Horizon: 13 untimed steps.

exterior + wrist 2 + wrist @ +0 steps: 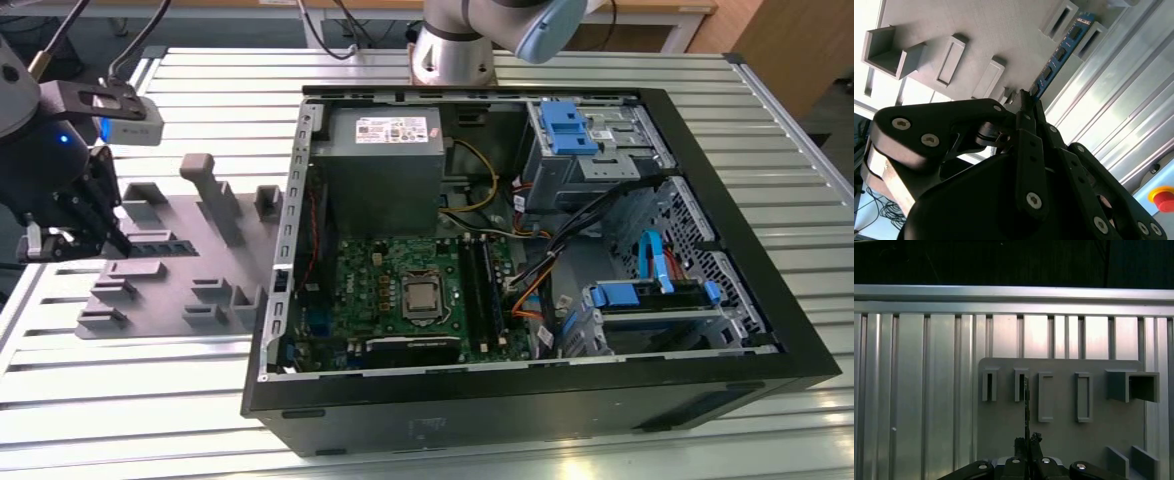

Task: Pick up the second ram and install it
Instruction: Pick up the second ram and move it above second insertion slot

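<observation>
One tool [120, 242] sat at the exterior view's far left, low over the edge of the slatted aluminium table [80, 400]. Its black fingers were drawn together on the near end of the second ram [1061, 55]. In the second wrist view the blue-green stick ran straight out from the fingertips. Its far end lay between two raised slot blocks of the grey holder plate [167, 215]. Whether it sat in those blocks or hung just clear of them I could not tell.

By my judgement the stick would be light and stiff, yet thin and fragile, with bare chips along its face. The grip belonged on the board's edges or short ends, never on the chips or contacts. Held by one end, as here, it could lever or twist between the pads, so a firm, square pinch mattered.

The dark wrist [47, 160], with a small blue light, hung above the plate's left side. The tool pointed almost straight down, across the stick's length. Farther right lay the open computer case [534, 410], the green motherboard [360, 270] flat inside it and well apart from the tool. The arm's base [454, 50] stood beyond the case.
</observation>
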{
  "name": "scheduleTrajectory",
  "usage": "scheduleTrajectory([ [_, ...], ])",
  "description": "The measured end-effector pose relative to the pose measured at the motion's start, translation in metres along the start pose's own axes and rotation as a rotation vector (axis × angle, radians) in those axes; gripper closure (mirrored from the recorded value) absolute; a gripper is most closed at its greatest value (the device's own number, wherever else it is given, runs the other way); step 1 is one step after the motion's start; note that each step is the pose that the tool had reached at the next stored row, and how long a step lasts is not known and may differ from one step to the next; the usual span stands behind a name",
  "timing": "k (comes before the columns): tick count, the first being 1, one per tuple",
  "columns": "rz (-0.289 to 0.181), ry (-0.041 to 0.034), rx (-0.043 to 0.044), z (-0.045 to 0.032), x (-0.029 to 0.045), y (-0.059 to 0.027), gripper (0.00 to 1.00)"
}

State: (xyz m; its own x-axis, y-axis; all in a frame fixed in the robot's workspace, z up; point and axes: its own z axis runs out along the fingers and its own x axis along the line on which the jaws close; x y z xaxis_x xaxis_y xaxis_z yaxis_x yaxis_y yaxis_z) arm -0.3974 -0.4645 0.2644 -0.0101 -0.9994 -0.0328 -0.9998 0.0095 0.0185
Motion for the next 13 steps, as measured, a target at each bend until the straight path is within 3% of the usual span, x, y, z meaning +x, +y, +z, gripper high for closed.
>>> scheduleTrajectory([
  [13,0.000,0.0000,0.0000,-0.0080,-0.0003,0.0002,0.86],
])
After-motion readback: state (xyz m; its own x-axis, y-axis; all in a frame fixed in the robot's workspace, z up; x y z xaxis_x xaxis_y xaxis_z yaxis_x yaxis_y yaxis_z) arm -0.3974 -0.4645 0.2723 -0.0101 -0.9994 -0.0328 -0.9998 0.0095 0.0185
